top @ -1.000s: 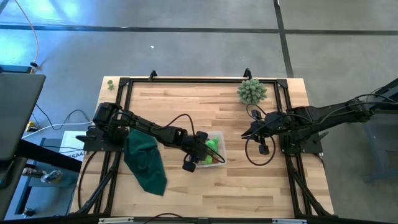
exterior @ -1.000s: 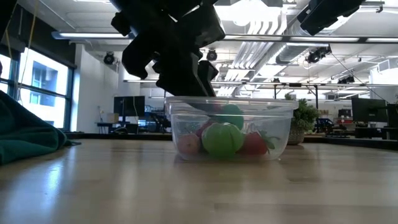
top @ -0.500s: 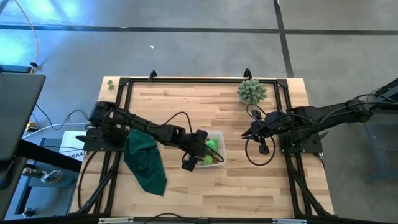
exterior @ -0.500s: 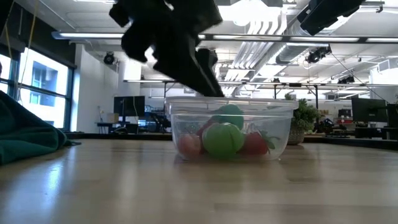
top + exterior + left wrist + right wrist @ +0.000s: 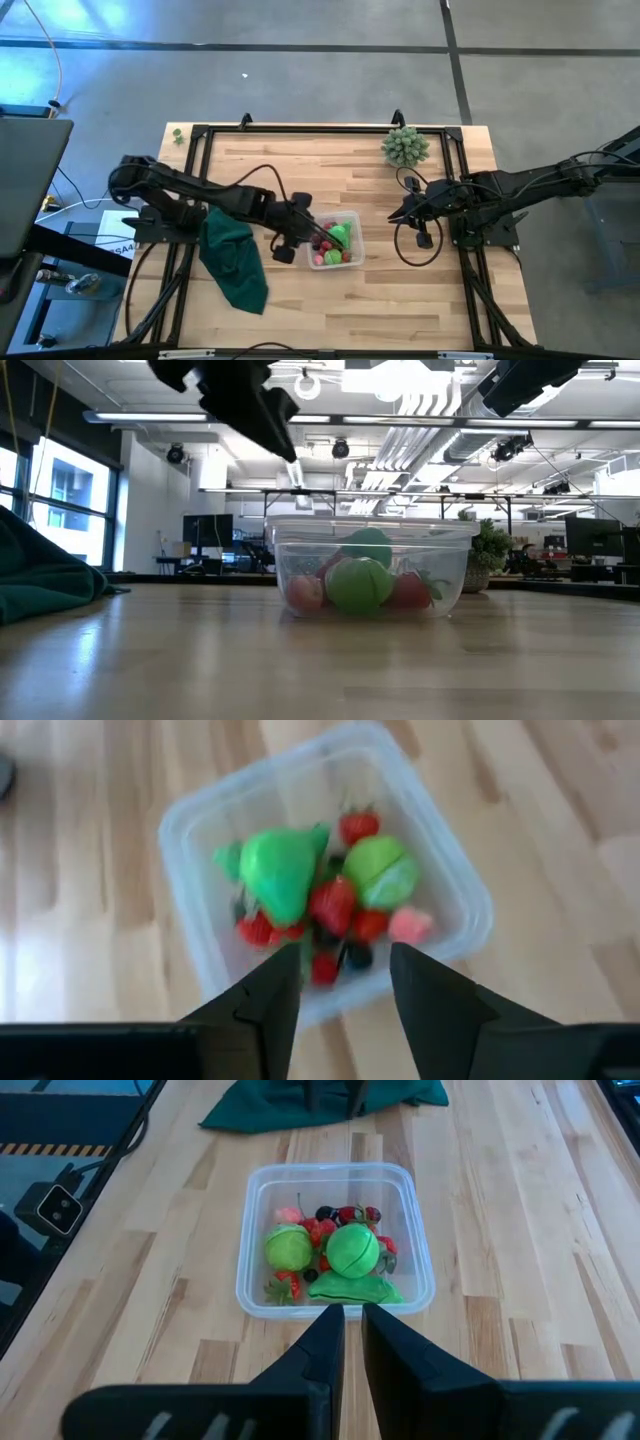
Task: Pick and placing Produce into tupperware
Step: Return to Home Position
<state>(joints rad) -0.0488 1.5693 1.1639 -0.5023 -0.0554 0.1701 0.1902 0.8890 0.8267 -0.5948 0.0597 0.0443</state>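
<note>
TABLE [image 5: 400,290], WIDE TO TIGHT: cloth [image 5: 235,255] lies by my L arm. Tub [image 5: 330,1169] sits mid-table, produce [image 5: 330,1255] heaped inside, so the job looks about done. My L gripper [image 5: 345,952] hangs over the tub's edge, jaws spread and empty, prob. clearing for home. R gripper [image 5: 353,1320] waits table-right, jaws nearly together, empty. No legible writing.

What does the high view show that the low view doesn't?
High only: the cloth's full outline. Low only: the room behind, and how the left gripper hangs above the tupperware's rim. Both: tupperware, produce inside, plant.
</note>
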